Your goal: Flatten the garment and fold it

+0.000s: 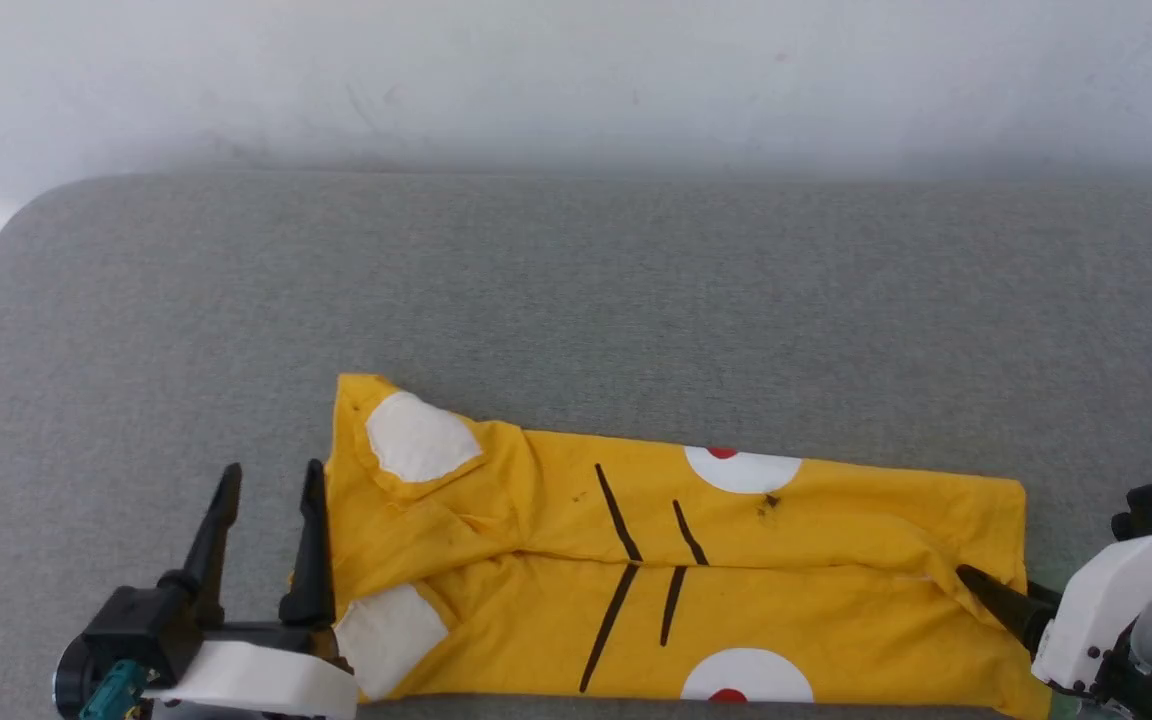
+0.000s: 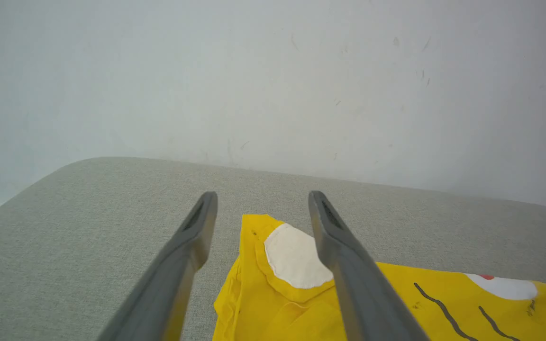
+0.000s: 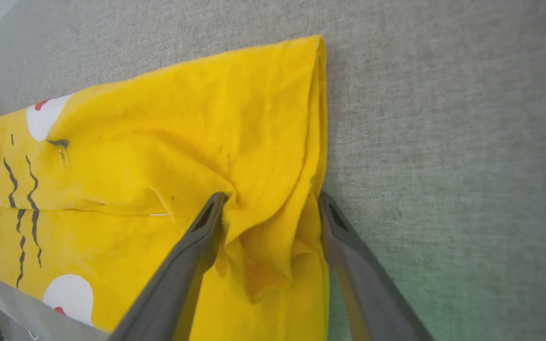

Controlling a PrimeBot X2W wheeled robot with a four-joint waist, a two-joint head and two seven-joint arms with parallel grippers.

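Note:
The garment (image 1: 736, 560), a bright yellow T-shirt with white patches, red dots and black lines, lies folded lengthwise into a long band near the front of the grey cushion (image 1: 576, 280). My left gripper (image 1: 272, 470) stands open just left of the garment's left end, its right finger well above the table. In the left wrist view the left gripper (image 2: 262, 194) frames a white patch (image 2: 296, 255) of the garment (image 2: 273, 303). My right gripper (image 1: 981, 585) reaches onto the right end. In the right wrist view, the right gripper (image 3: 272, 195) is open and straddles a bunched fold of the garment (image 3: 159, 142).
A pale wall (image 1: 576, 80) rises behind the cushion. The cushion's rounded corner (image 1: 6, 240) is at the far left, and its front edge runs just below the garment. Bare grey fabric stretches behind the garment and to both sides.

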